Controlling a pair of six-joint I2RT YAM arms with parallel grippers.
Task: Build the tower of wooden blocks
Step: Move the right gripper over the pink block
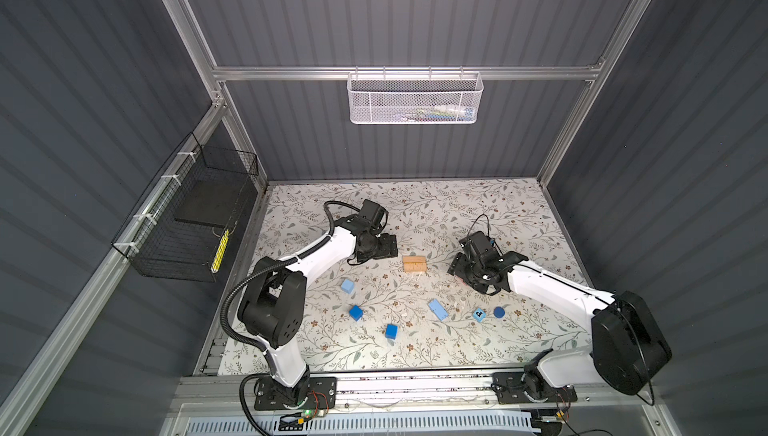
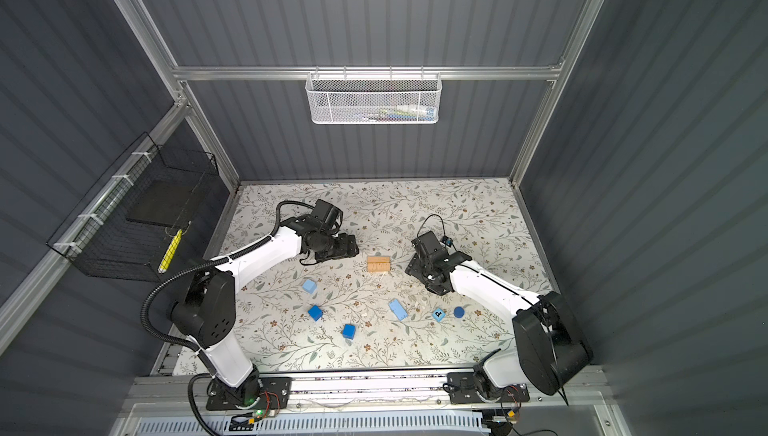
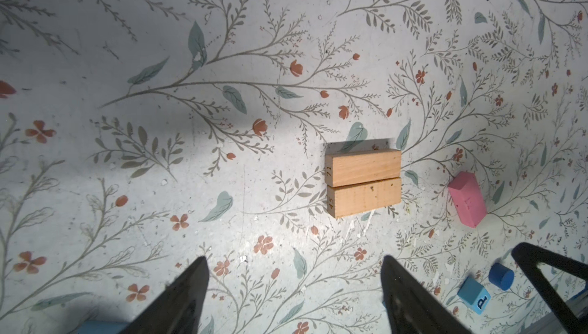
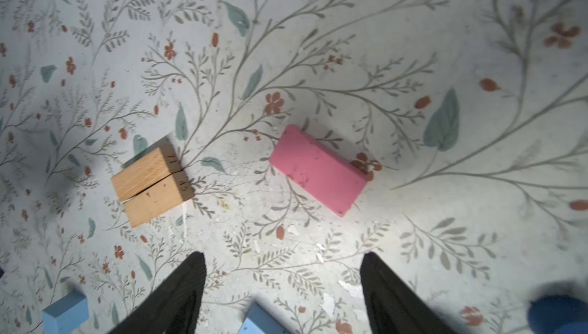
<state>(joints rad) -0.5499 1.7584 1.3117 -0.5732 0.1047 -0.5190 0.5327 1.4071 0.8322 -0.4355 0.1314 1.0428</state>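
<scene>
tan bars [image 3: 362, 167]: 71, 45 | light blue cube [image 3: 473, 297] — "p" | left gripper [image 3: 295, 260], right gripper [image 4: 282, 255] — spread, empty

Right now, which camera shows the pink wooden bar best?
The right wrist view: the pink wooden bar lies whole, large and unobstructed, apart from the two tan wooden bars. The left wrist view shows it smaller and foreshortened. In both top views the right arm hides it.
</scene>
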